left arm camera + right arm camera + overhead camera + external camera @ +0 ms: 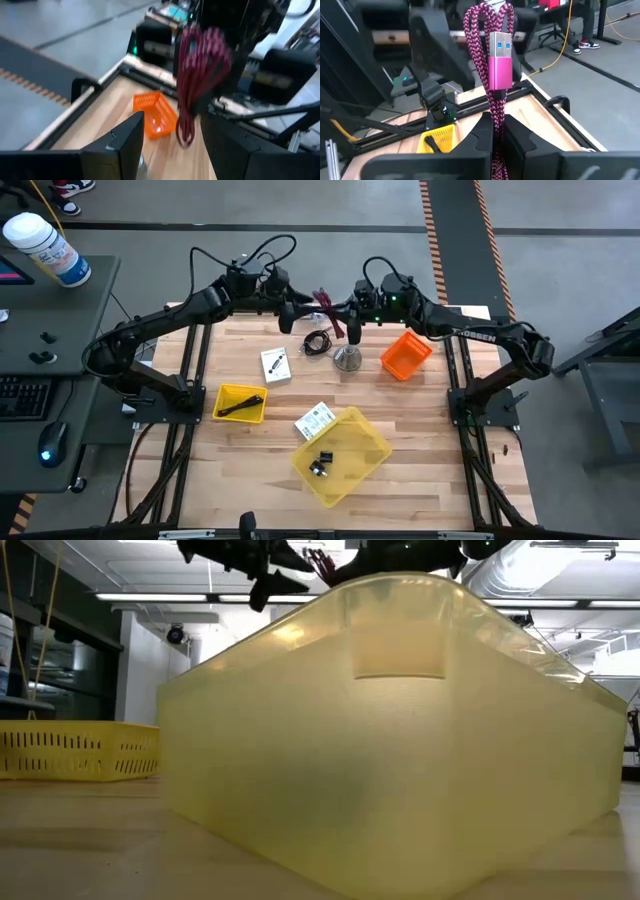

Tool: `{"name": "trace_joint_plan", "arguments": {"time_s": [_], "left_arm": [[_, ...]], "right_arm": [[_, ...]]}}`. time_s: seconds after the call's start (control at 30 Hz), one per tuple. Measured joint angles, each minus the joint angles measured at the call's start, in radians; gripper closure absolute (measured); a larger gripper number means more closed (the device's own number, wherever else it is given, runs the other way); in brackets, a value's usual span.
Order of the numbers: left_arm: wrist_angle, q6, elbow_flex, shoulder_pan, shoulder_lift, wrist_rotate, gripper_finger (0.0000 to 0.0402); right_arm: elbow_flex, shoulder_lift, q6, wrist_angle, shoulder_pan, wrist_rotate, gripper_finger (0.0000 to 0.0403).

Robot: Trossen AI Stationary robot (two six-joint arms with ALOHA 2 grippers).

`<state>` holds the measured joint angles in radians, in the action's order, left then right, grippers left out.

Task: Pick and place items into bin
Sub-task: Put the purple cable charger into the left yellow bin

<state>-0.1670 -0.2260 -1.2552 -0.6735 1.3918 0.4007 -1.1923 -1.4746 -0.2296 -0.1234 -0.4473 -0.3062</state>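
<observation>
We look down on a pale wooden table [420, 490] set on a grey workshop floor, with a dark desk at the frame's left edge. At the upper centre of the high view the two arms meet. The right gripper [496, 131] is clamped on a pink braided USB cable [495, 65], whose bundle hangs between the arms [330, 308]. The left gripper [170, 135] faces it with its fingers spread apart, holding nothing.

Below them lie a coiled black cable [317, 342], a white card with black mark [275, 364] and a silver cone [347, 359]. An orange basket [405, 355] sits right of centre, and a small yellow tray [240, 402] at left holds a black clip [238, 405].

The large yellow bin [345, 455] sits at lower centre, a white printed label card [314, 421] just beside its upper-left rim, small dark objects [321, 464] inside it.
</observation>
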Motion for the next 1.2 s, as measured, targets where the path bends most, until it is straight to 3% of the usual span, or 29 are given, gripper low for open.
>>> {"name": "trace_joint_plan", "arguments": {"time_s": [0.37,0.7,0.97,1.07,1.2], "left_arm": [[0.068,-0.016,0.0,0.0,0.0,-0.024,0.022],[0.173,-0.015,0.0,0.0,0.0,0.133,0.022],[0.174,-0.018,0.0,0.0,0.0,0.141,0.022],[0.174,-0.018,0.0,0.0,0.0,0.141,0.0236],[0.174,-0.019,0.0,0.0,0.0,0.141,0.0297]], "right_arm": [[0.0,0.0,0.021,0.002,0.0,-0.042,0.0393],[0.0,0.0,0.022,-0.013,0.001,-0.118,0.0393],[0.0,0.0,0.021,-0.012,0.001,-0.129,0.0393],[0.0,0.0,0.022,-0.011,0.001,-0.128,0.0391],[0.0,0.0,0.021,-0.008,0.001,-0.127,0.0388]]}}
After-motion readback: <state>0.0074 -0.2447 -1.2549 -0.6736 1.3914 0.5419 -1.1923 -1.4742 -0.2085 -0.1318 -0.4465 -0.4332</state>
